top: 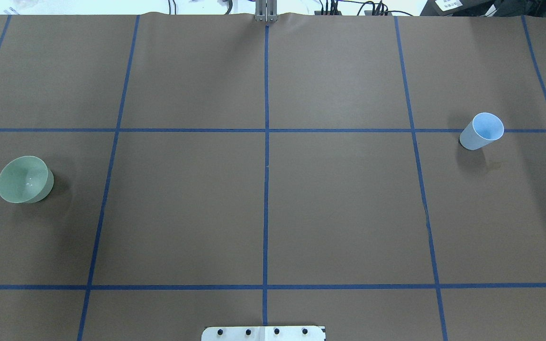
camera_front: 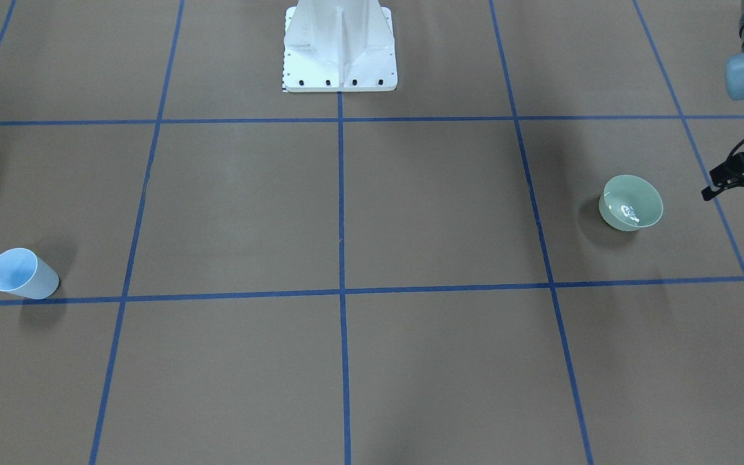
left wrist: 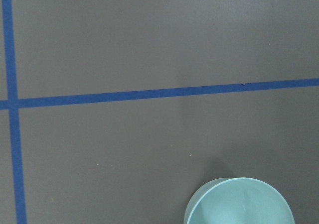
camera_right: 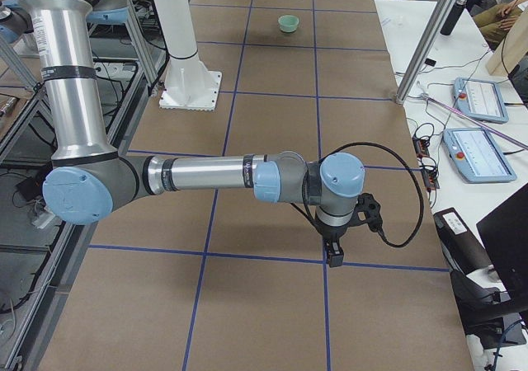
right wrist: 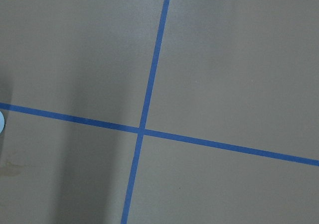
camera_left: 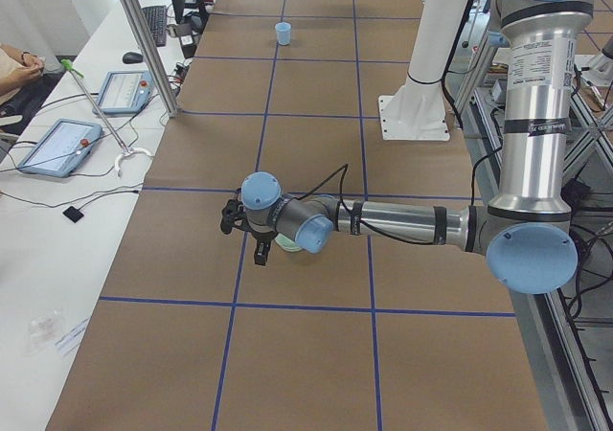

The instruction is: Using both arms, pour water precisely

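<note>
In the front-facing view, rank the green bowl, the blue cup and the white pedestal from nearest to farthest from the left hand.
Measured from the left hand, at that view's right edge:
1. green bowl, close beside the hand, on the view's right.
2. white pedestal, at the top centre.
3. blue cup, at the far left, across the table.
</note>
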You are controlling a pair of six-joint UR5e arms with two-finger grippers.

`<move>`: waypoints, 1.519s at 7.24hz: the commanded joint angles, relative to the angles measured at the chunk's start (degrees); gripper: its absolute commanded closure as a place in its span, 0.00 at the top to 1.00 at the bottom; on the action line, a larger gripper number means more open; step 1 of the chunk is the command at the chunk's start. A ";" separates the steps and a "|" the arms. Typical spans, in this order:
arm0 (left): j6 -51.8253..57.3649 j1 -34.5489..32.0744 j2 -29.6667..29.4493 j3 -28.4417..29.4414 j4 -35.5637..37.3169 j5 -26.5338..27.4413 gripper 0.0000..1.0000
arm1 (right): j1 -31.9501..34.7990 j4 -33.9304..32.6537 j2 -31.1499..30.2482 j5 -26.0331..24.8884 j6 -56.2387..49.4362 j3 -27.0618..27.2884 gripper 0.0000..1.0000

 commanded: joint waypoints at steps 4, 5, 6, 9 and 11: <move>31.08 -17.76 -5.31 -1.95 28.63 3.62 1.00 | 0.00 -0.10 0.00 0.00 0.00 -0.02 1.00; 31.09 -18.75 -5.40 -2.56 28.39 6.41 1.00 | 0.00 -0.19 0.09 0.09 0.09 -0.02 1.00; 31.09 -18.76 -5.23 -2.22 28.48 6.26 1.00 | 0.00 -0.27 0.09 0.09 0.09 0.07 1.00; 30.39 -20.43 -3.21 -2.13 27.60 6.17 1.00 | 0.00 -0.01 0.00 0.09 0.18 0.07 1.00; 30.39 -20.52 -1.89 -3.27 26.81 5.56 1.00 | 0.00 -0.01 0.00 0.18 0.09 0.07 1.00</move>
